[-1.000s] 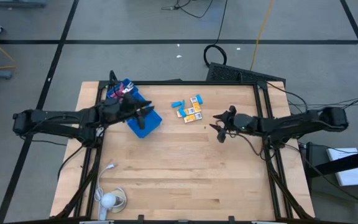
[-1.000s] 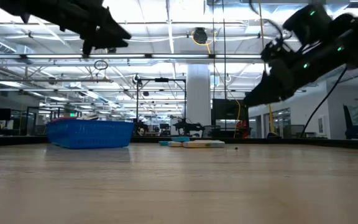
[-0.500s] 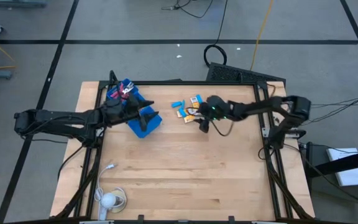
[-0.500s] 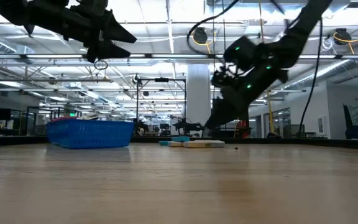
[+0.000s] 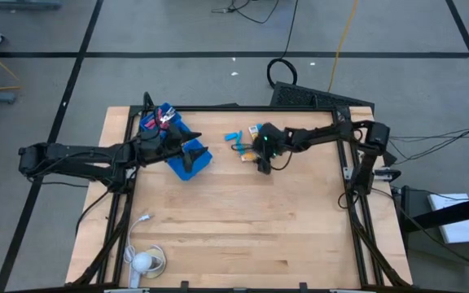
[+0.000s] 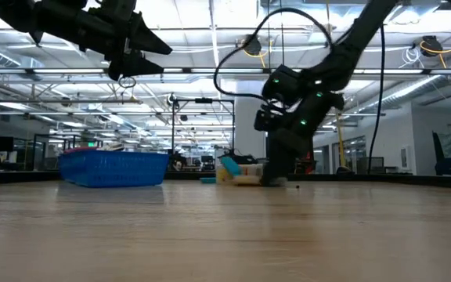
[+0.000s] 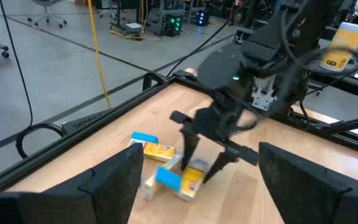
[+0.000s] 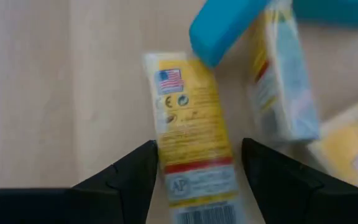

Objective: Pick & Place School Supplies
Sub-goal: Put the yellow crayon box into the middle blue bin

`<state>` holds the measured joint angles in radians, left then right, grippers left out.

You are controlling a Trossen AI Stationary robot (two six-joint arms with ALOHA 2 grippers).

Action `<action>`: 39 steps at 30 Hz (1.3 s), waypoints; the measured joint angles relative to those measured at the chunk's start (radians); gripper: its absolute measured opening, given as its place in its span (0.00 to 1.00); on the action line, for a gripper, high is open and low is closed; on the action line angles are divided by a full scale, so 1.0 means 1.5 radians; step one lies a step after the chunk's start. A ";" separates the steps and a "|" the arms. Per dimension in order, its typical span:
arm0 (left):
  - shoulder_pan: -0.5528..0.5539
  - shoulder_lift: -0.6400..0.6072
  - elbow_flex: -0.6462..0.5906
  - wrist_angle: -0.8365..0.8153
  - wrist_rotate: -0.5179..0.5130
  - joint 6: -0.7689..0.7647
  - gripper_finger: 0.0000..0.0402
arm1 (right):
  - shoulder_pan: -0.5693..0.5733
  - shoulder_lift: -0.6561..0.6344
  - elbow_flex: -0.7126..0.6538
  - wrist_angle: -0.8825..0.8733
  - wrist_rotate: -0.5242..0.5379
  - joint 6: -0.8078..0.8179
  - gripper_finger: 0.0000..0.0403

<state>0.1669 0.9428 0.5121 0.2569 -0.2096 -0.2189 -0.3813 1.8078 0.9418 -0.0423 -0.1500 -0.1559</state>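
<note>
High view first: a pale wooden table [image 5: 234, 228] stands on grey floor marked with dark lines, and the low view looks across it into a large hall with ceiling lights. A white cable with a round white object [image 5: 142, 260] lies at the table's near left corner, well apart from both of my grippers.

A blue tray [image 5: 187, 156] sits just under my left gripper [image 5: 192, 150]; red-handled scissors [image 5: 164, 119] lie in its far end, behind my left fingers.

My left arm reaches in from the left and hangs above the tray with its fingers [image 7: 114, 180] spread wide and holding nothing.

My right arm stretches in from the right, bent downward, so my right gripper [image 8: 197, 163] is low over the cluster of small supplies. Its fingers [image 8: 129, 177] stand apart, one on each side of a yellow box [image 8: 194, 149] lying flat on the wood between them. Just beyond my fingertips lie a light-blue piece [image 8: 229, 28] and more yellow boxes [image 8: 284, 87].
</note>
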 joint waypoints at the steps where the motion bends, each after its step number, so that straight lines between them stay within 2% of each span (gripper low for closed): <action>1: 0.000 0.000 0.000 0.000 0.000 -0.003 0.78 | 0.007 -0.008 0.002 -0.033 -0.005 0.006 0.55; 6: 0.000 0.000 0.000 0.001 0.000 -0.020 0.80 | 0.054 -0.053 -0.009 -0.091 -0.005 0.014 0.55; 12: -0.004 0.000 0.000 0.001 0.000 -0.061 0.81 | 0.120 -0.078 -0.035 -0.092 -0.004 0.056 0.54; 14: -0.004 0.000 0.000 0.001 0.000 -0.079 0.80 | 0.144 -0.079 -0.047 -0.073 0.019 0.072 0.54; 21: -0.004 0.000 0.000 0.001 0.000 -0.121 0.78 | 0.221 -0.081 -0.097 0.033 0.170 0.096 0.54; 24: -0.004 0.000 0.000 0.001 0.000 -0.122 0.79 | 0.235 -0.081 -0.113 0.060 0.189 0.102 0.53; 31: -0.004 0.000 0.000 0.001 0.000 -0.122 0.81 | 0.238 -0.081 -0.135 0.065 0.190 0.194 0.48; 39: -0.004 0.000 0.000 0.001 0.000 -0.119 0.77 | 0.238 -0.081 -0.136 0.059 0.188 0.201 0.41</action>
<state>0.1612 0.9428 0.5121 0.2588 -0.2096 -0.3981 -0.0242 1.6863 0.7383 0.0457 0.1325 0.1450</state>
